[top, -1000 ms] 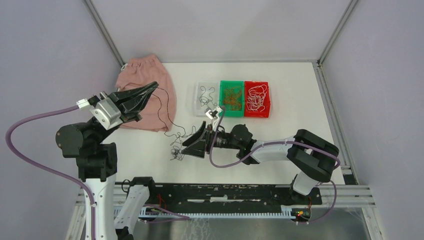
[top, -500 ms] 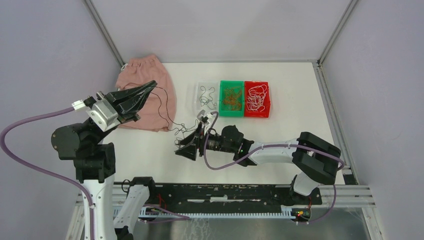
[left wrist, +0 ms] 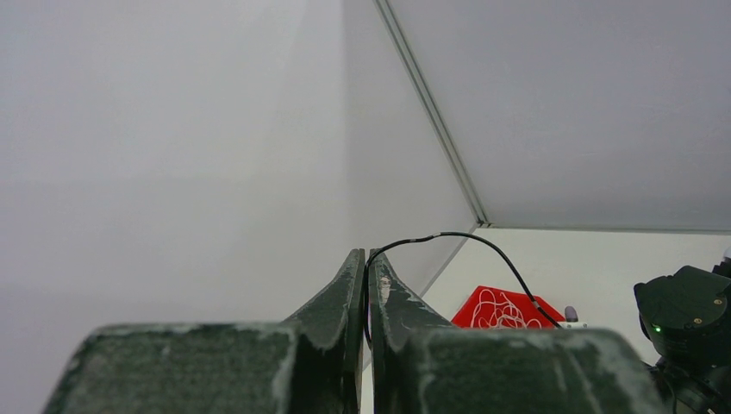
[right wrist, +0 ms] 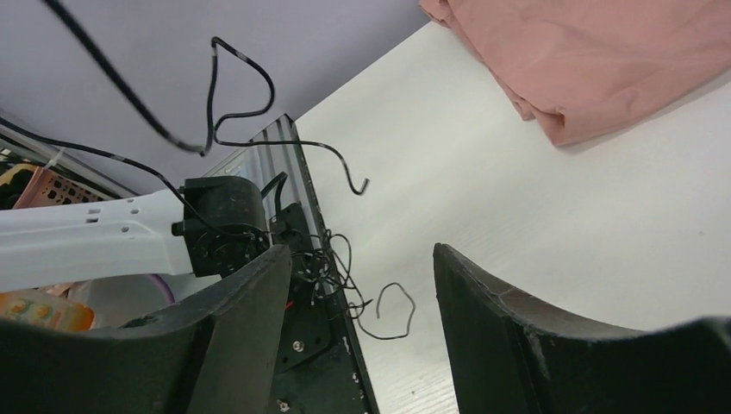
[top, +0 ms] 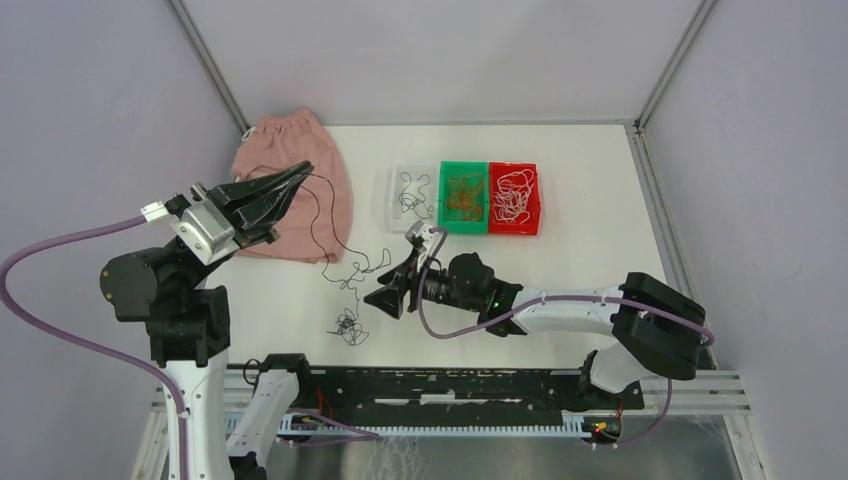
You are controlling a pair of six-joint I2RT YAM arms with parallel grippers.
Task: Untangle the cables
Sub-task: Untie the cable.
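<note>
My left gripper [top: 300, 175] is raised over the pink cloth and shut on a black cable [top: 318, 225] part-way along. That cable hangs down to a small black tangle [top: 347, 327] on the table. In the left wrist view the cable [left wrist: 448, 237] arcs out from between my closed fingers [left wrist: 365, 259]. My right gripper [top: 385, 292] is open, low over the table just right of the tangle, holding nothing. In the right wrist view the tangle [right wrist: 332, 272] lies ahead of my open fingers [right wrist: 259, 285].
A pink cloth [top: 290, 190] lies at the back left. Three small trays stand at the back centre: a clear one [top: 412, 195] with black strands, a green one [top: 464, 196] with orange strands, a red one [top: 514, 198] with white strands.
My right gripper has moved a little lower and closed slightly. The tangle has dropped lower and nearer the front edge. The left arm has hardly moved.
</note>
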